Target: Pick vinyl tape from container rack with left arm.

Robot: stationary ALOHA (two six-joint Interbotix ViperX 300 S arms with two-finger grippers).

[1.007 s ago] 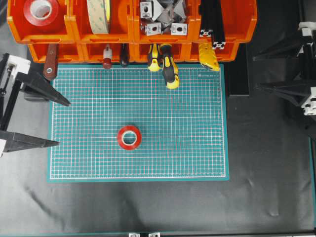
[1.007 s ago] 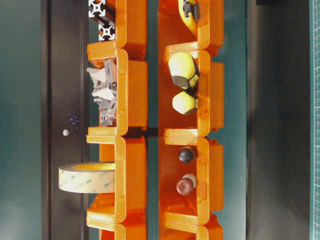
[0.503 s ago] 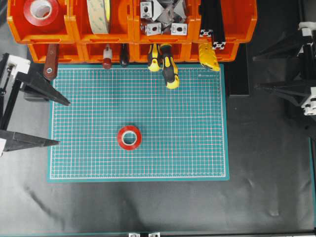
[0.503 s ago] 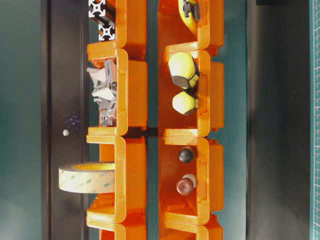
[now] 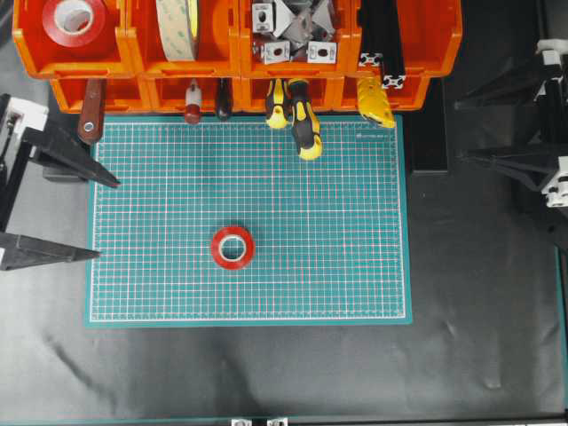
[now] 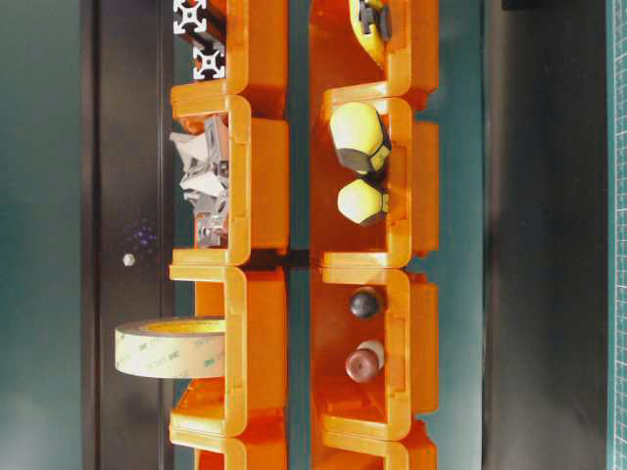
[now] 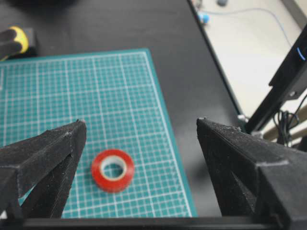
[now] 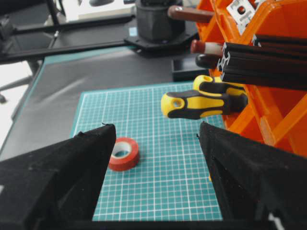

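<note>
The vinyl tape [image 5: 232,247], a small red ring with a whitish core, lies flat on the green mat [image 5: 337,266], left of its middle. It also shows in the left wrist view [image 7: 112,170] and the right wrist view [image 8: 123,153]. The orange container rack [image 5: 238,53] spans the far edge; it also fills the table-level view [image 6: 257,196]. My left gripper [image 5: 108,219] is open and empty at the mat's left edge, well clear of the tape; its jaws stand wide apart [image 7: 140,122]. My right gripper [image 5: 459,131] is open and empty off the mat's right side [image 8: 156,125].
A larger red roll [image 5: 74,19] sits in the rack's top-left bin, beside a cream-yellow roll [image 5: 177,27]. Yellow-black screwdrivers [image 5: 302,120] stick out over the mat's far edge. A brown handle [image 5: 90,111], metal brackets [image 5: 293,31] and black extrusions [image 5: 382,35] fill other bins.
My left gripper has drawn back slightly to the left, away from the mat. The tape and the right arm have not moved.
</note>
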